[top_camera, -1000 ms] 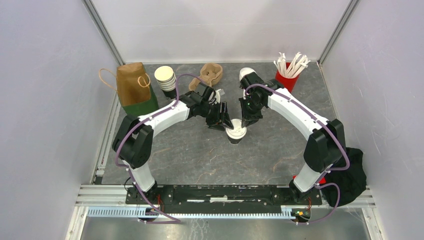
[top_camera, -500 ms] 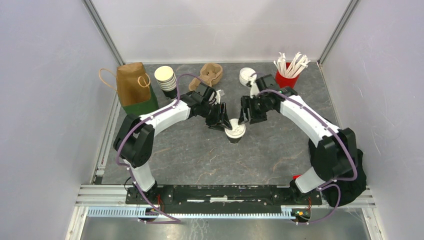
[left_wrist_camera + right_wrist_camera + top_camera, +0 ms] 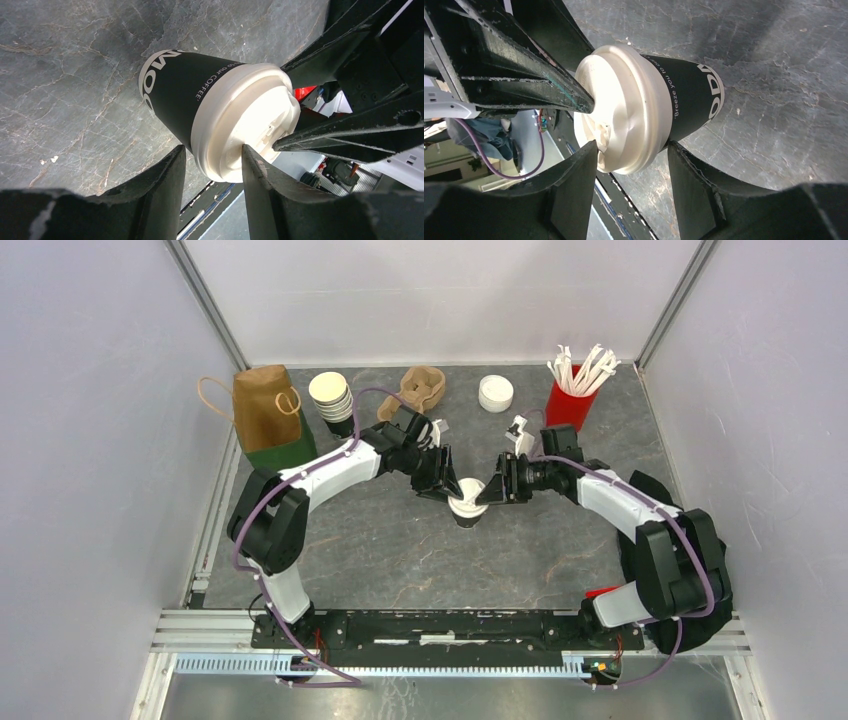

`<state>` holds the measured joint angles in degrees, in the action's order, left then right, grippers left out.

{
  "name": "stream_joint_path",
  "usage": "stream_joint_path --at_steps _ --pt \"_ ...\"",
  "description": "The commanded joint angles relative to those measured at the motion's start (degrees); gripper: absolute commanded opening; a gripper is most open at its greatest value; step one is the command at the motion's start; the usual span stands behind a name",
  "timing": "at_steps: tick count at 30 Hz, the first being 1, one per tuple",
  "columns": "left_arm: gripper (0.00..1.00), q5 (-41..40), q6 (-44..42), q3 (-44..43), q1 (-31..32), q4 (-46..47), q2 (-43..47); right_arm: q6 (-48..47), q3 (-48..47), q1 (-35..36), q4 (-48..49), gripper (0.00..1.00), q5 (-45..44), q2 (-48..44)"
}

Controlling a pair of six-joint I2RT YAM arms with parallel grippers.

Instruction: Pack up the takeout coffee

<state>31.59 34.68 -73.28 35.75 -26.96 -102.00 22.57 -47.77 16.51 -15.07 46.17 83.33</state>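
1. The small black paper cup with a white plastic lid (image 3: 175, 90) is standing on the grey stone-look tabletop (image 3: 380, 540), about mid-table, with both arms crowded in on it.
2. The left gripper (image 3: 212, 148) is narrowed right down onto the lid's rim. One finger sits on top of the lid and the other against the cup wall just under it, and both are touching.
3. The right gripper (image 3: 631, 145) straddles the opposite side of the rim the same way with hardly any slack, but I can't tell if it's actually squeezing.
4. This looks to me like pressing the lid on before the cup is picked up. I'd let only one arm carry it, since two tugging on a lid could pop it off.
5. I'd grab lower on the wall if possible, keep it level, and go easy toward the brown paper bag (image 3: 262, 410) at the far left.
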Motion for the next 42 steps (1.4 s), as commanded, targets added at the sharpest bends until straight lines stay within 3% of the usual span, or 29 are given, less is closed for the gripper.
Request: stream_joint_path --at_steps 1,5,10,20,23,27,32,36,42 --pt "0.51 -2.6 -2.0 0.7 -0.2 0.3 -1.4 -0.5 4.6 -1.9 11.2 0.5 4.1 2.4" --pt "0.5 -3.0 -1.2 3.6 -0.1 2.4 -0.7 -3.8 10.8 -4.8 14.5 0.49 3.7 6.1" --pt "0.5 -1.1 -0.5 5.1 -0.2 4.2 0.9 -7.9 8.7 -5.0 9.2 0.5 2.8 8.5" --pt "0.74 3.7 3.2 2.5 -2.4 6.8 4.1 -7.2 -1.8 -4.8 -0.6 0.64 6.5 4.3" --pt "0.78 4.2 3.2 1.3 -3.2 6.9 3.6 -7.5 -2.8 -4.8 -2.0 0.72 5.0 2.8" --pt "0.8 4.3 2.5 -1.7 -4.1 6.3 2.0 -4.9 -2.5 -4.9 0.0 0.73 5.8 2.0" --pt "0.69 7.7 2.3 -3.2 -4.3 7.1 -1.5 -2.0 -2.3 -4.8 1.9 0.66 5.6 3.2" --pt "0.59 9.7 4.6 0.9 -4.4 11.1 -0.5 0.7 -2.6 -4.5 4.9 0.54 6.4 4.6" --pt "0.52 10.8 5.7 6.5 -4.2 13.1 2.2 0.6 -7.6 -4.1 3.7 0.48 5.6 8.7"
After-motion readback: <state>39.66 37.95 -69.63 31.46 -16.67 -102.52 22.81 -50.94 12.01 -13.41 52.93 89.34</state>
